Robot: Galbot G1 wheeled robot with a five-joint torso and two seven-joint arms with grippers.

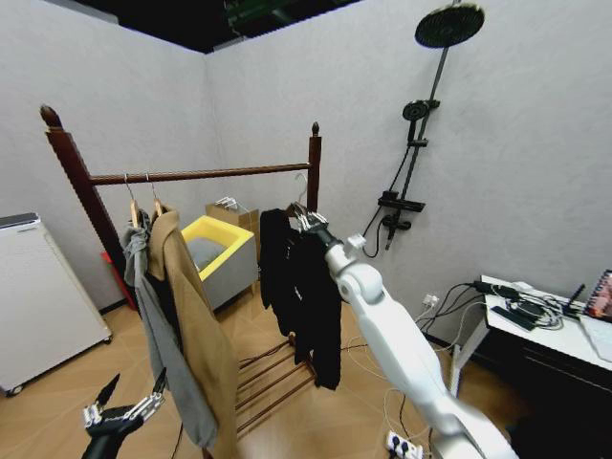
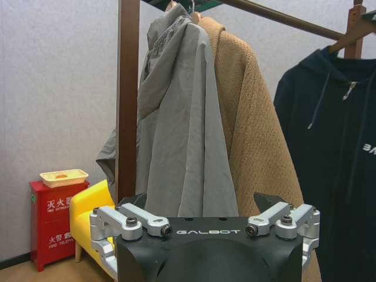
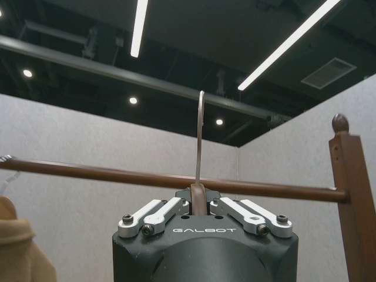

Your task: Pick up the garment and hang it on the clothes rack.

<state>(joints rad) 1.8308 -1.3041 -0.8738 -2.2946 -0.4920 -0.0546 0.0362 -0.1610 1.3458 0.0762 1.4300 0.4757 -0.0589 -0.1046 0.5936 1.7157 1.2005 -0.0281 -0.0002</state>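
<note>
Right pincer is clamped on the neck of the hanger, fingers pinched in from both sides, arm stretched forward toward the clothes rack. The garment hangs straight down below that pincer, long axis vertical, near the rack's right post and over the slatted base.

Key relation, from the right wrist view: the metal hook stands straight up out of the pincer and its top reaches above the horizontal top bar. The bar runs crosswise behind the hook. Whether the hook is already over the bar or just in front of it, cannot tell.

Left pincer is parked low, fingers spread apart and holding nothing, facing the grey jacket and the tan coat at the rack's left end. Right arm is clearly the nearer one.
</note>
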